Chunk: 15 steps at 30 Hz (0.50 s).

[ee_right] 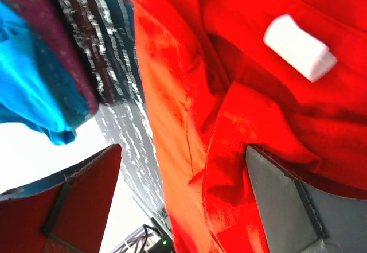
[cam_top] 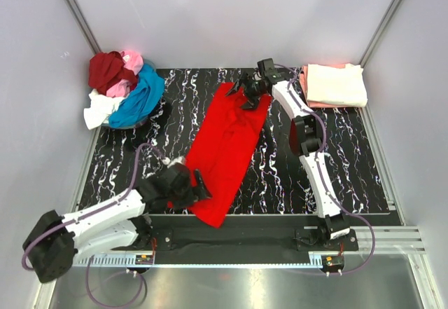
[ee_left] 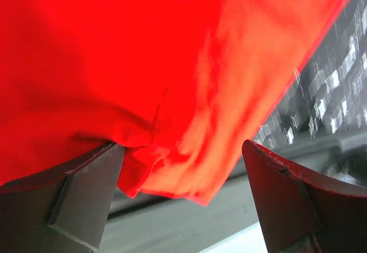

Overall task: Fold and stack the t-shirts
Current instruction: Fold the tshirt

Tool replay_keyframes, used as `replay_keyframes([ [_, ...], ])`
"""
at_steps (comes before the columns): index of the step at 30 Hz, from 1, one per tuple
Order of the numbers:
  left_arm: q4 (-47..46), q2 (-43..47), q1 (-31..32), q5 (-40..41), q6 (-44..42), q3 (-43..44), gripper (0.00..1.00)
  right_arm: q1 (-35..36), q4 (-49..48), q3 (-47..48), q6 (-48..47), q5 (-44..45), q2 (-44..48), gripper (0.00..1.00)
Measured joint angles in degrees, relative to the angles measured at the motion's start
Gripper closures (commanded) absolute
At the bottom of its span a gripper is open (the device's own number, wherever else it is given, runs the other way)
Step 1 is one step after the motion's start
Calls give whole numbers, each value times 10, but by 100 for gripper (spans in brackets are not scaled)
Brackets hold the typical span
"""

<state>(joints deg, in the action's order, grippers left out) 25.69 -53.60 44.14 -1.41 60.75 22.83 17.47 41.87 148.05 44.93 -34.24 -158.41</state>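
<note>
Bright red t-shirt [cam_top: 227,141] — left end effector [cam_top: 200,186] near; right end effector [cam_top: 249,99] far

T-shirts [cam_top: 227,141] — seven, all different colours; arms [cam_top: 316,172] — two.

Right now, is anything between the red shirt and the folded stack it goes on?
No loose item shows on the mat between the red shirt and the folded stack. Only the right arm crosses that gap.
</note>
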Motion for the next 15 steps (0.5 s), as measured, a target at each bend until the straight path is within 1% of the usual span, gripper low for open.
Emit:
replay_keyframes([
  [2, -20, -2, 67, 5, 45, -5, 8, 4, -18, 11, 5, -9, -10, 1],
  [4, -42, -24, 134, 6, 87, -2, 8, 8, -34, 35, 14, -21, -28, 0],
  [5, -49, -37, 154, 8, 102, 3, 8, 9, -44, 43, 18, -26, -35, 0],
  [8, -70, -115, 221, 14, 144, 21, 8, 13, -70, 46, 25, -32, -42, 0],
  [10, -71, -171, 255, 22, 157, 42, 8, 14, -87, 46, 27, -38, -46, 0],
  [12, -97, -225, 285, 34, 169, 85, 8, 14, -100, 46, 28, -45, -49, 0],
  [15, -109, -289, 315, 55, 173, 137, 8, 12, -119, 47, 28, -52, -54, 0],
])
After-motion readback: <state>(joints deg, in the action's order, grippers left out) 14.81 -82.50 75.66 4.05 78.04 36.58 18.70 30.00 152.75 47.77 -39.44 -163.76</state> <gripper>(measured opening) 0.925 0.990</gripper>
